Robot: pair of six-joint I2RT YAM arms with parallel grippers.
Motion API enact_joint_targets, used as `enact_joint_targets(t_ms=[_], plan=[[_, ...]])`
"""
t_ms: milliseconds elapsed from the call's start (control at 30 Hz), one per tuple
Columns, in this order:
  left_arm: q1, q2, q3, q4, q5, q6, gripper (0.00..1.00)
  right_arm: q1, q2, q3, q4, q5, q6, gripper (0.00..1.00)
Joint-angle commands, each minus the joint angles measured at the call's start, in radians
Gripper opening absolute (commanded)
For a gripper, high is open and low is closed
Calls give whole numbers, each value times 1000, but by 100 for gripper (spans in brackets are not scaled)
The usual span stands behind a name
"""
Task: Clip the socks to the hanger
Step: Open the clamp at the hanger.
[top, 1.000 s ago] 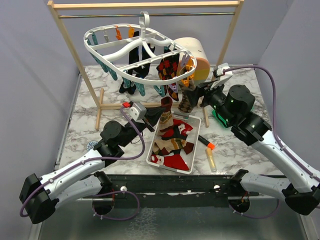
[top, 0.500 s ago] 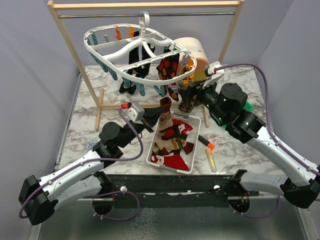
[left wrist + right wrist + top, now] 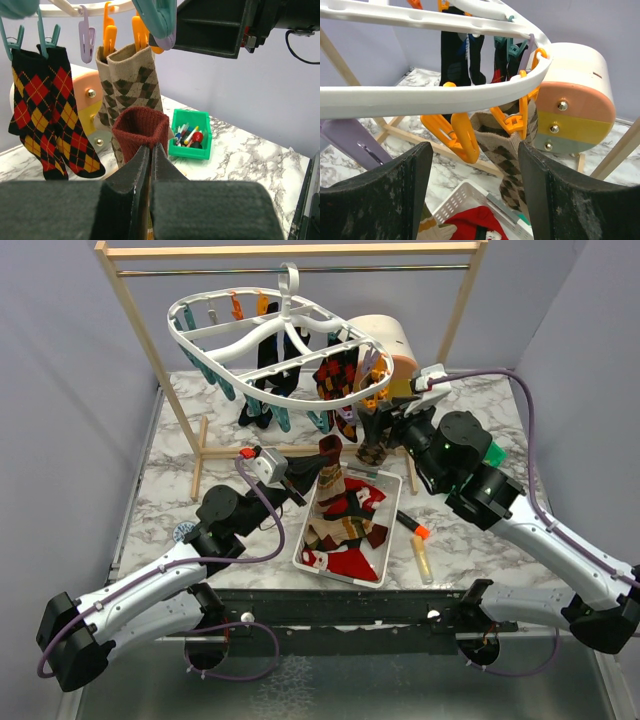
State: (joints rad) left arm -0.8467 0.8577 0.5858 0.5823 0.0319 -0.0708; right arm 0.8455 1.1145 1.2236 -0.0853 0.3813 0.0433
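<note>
Dark-red knit sock [image 3: 141, 125], pinched at the cuff in the shut left claw [image 3: 150, 152], held up just below the hanger [image 3: 420, 95]. Two tan argyle socks [image 3: 132, 75] hanging from two orange clips [image 3: 109, 35]; two red-and-black argyle socks [image 3: 50, 110] alongside. Right claw [image 3: 472, 150] gaping, gripping nothing, right under the rim.

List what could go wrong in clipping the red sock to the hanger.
1. The left gripper pinches the red sock only near its cuff, so the sock might slip and drop into the basket.
2. The open right gripper sits right under the hanger rim, beside an orange clip and a hung brown sock. A nudge could unclip that sock or swing the hanger.
</note>
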Motion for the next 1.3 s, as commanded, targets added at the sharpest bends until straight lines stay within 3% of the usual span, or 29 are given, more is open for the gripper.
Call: enact_joint_targets(t_ms=[0,1267], plan=[[-5,-14,-9,22,-22,-12,0,15,27,19,46,44,-5,74],[-5,-44,-26,21,-24,-11,0,79,103,118,50,141,-4,64]])
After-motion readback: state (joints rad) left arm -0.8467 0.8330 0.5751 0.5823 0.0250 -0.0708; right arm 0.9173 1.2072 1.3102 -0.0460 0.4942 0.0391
